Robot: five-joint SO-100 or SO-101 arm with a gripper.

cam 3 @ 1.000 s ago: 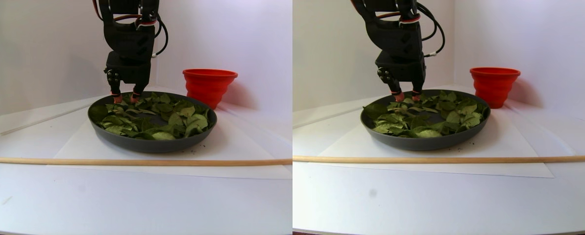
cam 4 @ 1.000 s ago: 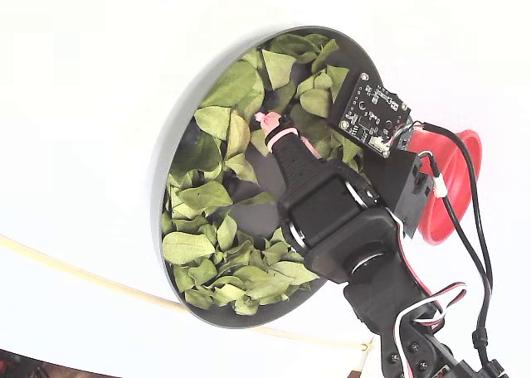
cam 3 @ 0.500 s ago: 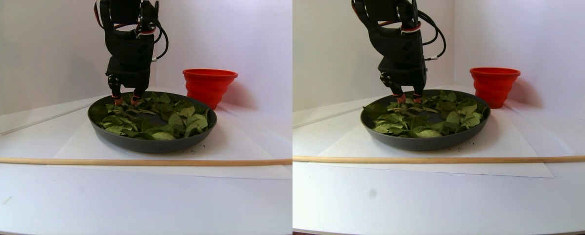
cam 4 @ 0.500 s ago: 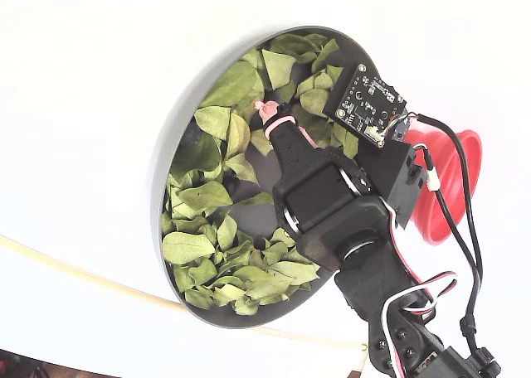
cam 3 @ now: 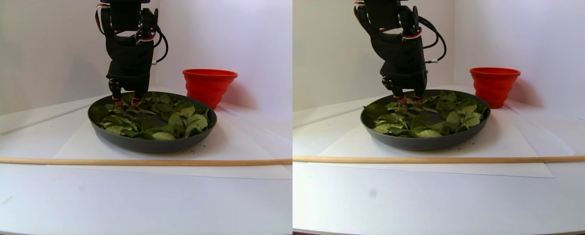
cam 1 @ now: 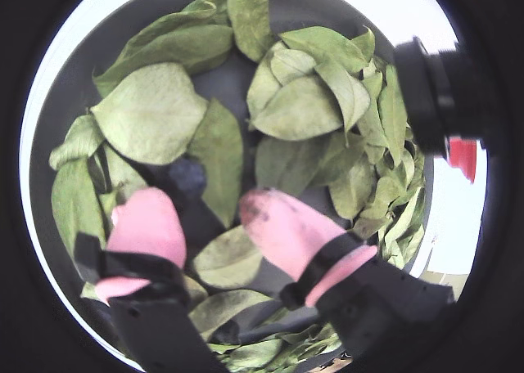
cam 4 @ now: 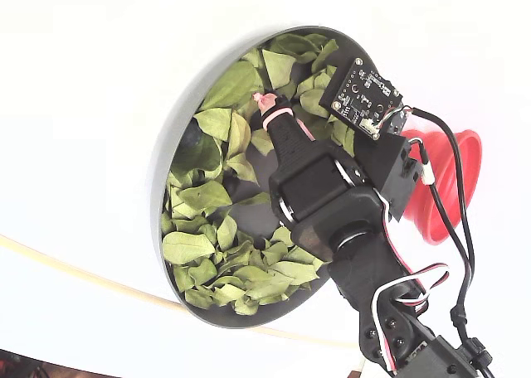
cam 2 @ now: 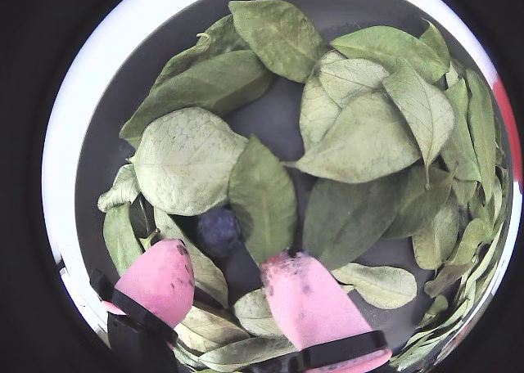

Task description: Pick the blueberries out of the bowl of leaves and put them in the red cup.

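In a wrist view: dark blueberry (cam 1: pixel 187 177) lies among leaves (cam 1: pixel 147 123), just past pink fingertips (cam 1: pixel 147 222). Jaws open, holding nothing.

In other wrist view: same berry sits in gap ahead, closer to left pad; bowl (cam 2: pixel 98 160) floor shows beside it.

Stereo pair view: gripper (cam 3: pixel 124 102) low at bowl's back; red cup (cam 3: pixel 209 85) stands right.

Fixed view: cup beside bowl rim.

Best now: drop straight down, keep berry centred, close slowly, avoid pinching leaf.

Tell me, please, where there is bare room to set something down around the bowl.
In the stereo pair view, the white table is bare in front of the wooden stick. The bowl is crowded with leaves, the gripper low over them; the red cup stands close behind.
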